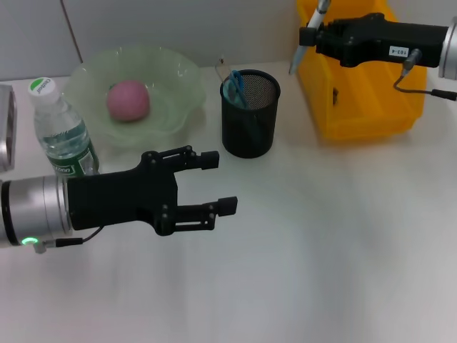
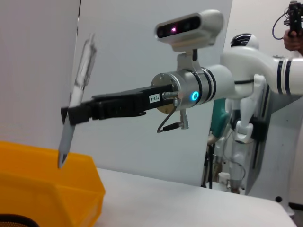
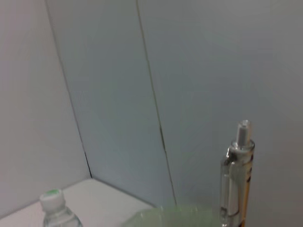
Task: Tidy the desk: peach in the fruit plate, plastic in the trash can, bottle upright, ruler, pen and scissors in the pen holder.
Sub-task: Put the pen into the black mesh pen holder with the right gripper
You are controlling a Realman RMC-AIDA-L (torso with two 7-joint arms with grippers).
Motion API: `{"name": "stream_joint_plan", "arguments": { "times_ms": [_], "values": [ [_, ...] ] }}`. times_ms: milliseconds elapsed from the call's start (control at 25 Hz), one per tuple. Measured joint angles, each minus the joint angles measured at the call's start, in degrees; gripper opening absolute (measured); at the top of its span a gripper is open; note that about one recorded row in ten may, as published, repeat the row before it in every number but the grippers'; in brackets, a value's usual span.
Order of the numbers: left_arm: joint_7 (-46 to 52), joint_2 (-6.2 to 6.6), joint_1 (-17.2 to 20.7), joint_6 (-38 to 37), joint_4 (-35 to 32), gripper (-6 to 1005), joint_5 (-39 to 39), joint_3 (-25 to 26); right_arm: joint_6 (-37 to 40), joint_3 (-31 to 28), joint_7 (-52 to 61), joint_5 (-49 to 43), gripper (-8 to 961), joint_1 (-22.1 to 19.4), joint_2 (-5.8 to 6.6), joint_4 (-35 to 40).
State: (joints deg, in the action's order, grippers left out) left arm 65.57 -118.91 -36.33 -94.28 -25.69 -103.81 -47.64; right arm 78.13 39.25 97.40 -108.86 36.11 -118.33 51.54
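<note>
— What does the pen (image 1: 308, 32) look like?
— Slim and clear-bodied with a pale tip, tilted, pinched in the right claw (image 1: 310, 36) above the yellow bin's (image 1: 357, 107) rim.
— And the holder (image 1: 248, 113)?
— Black mesh, well to the left of that claw, with something blue (image 1: 234, 87) already inside.
— The other claw?
— The left claw (image 1: 214, 184) hangs spread apart and holding nothing, just in front of the holder; the peach (image 1: 128, 100) in the plate (image 1: 171, 78) and the upright bottle (image 1: 61, 128) lie behind it.
— What do the wrist views add?
— The left one shows the pen (image 2: 75, 101) side-on; the right one shows its clicker end (image 3: 236, 175).
</note>
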Motion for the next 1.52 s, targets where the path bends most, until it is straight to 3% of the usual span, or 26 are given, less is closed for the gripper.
{"name": "stream_joint_plan", "arguments": {
  "times_ms": [360,800,1040,1240,1520],
  "values": [
    [-8.5,0.00,0.7,4.1,3.2,802,0.3,0.0,-5.1,1.8,5.3,-6.8,234,4.4,0.61,-3.2],
    [-8.7,0.14,0.8,4.6,3.4,802,0.0,-0.2,-8.3,7.8,11.0,-15.7,248,9.3,0.73,-3.0],
    [-8.2,0.19,1.0,4.6,3.8,802,-0.1,-0.2,-12.2,10.0,12.7,-19.9,255,11.8,-0.47,-3.6],
    [-7.5,0.27,1.0,4.6,4.0,802,-0.1,-0.2,-17.7,15.8,13.8,-19.7,262,11.7,-0.61,-4.2],
    [-6.3,0.26,1.0,4.5,4.1,802,0.0,-0.2,-22.1,18.0,14.0,-19.4,271,11.9,-0.85,-6.2]
  ]
}}
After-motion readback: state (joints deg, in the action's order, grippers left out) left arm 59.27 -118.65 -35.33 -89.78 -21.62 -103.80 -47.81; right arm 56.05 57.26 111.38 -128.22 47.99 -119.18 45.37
